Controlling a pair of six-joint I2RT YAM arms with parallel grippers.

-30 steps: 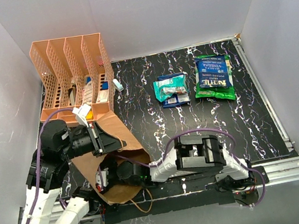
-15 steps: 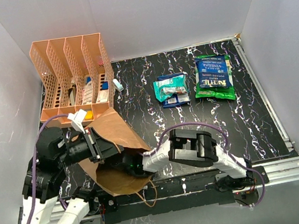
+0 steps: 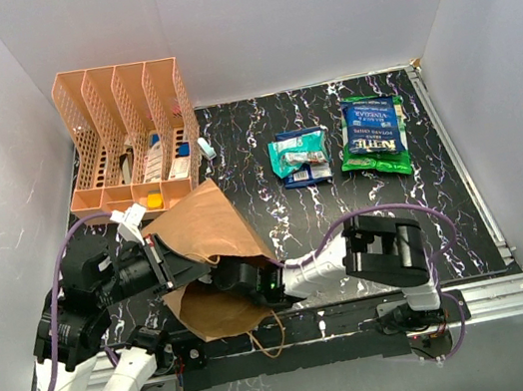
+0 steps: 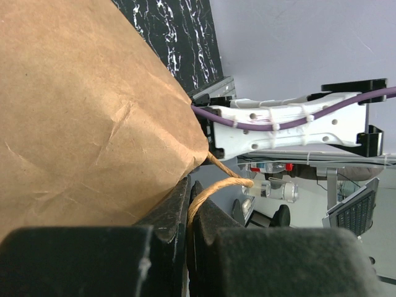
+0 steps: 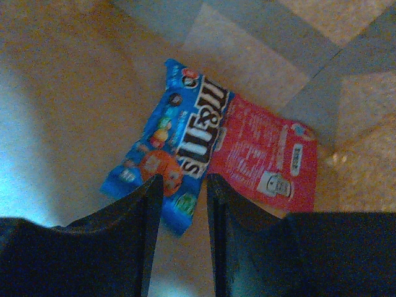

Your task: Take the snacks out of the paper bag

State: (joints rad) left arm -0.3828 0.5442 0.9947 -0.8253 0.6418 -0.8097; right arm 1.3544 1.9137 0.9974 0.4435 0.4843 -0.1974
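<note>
The brown paper bag (image 3: 208, 227) lies on its side at the near left, mouth toward the arms. My left gripper (image 4: 189, 185) is shut on the bag's rim and its twisted handle (image 4: 216, 189), holding the upper side up. My right gripper (image 5: 182, 179) reaches inside the bag and stands open. Just past its fingertips lie a blue snack packet (image 5: 173, 148) and a red one (image 5: 266, 161) on the bag's inner paper. The blue packet's near corner shows in the gap between the fingers. Out on the table lie a large green snack bag (image 3: 373, 135) and smaller teal and blue packets (image 3: 300, 156).
An orange perforated file organizer (image 3: 126, 128) with stationery stands at the back left, close behind the bag. A small white item (image 3: 205, 148) lies beside it. A metal rail (image 3: 491, 292) runs along the table's near edge. White walls enclose the table.
The bag's raised side has swung up and to the right. My right arm's elbow has moved right while its gripper stays inside the bag. The left arm has drawn back toward the left.
</note>
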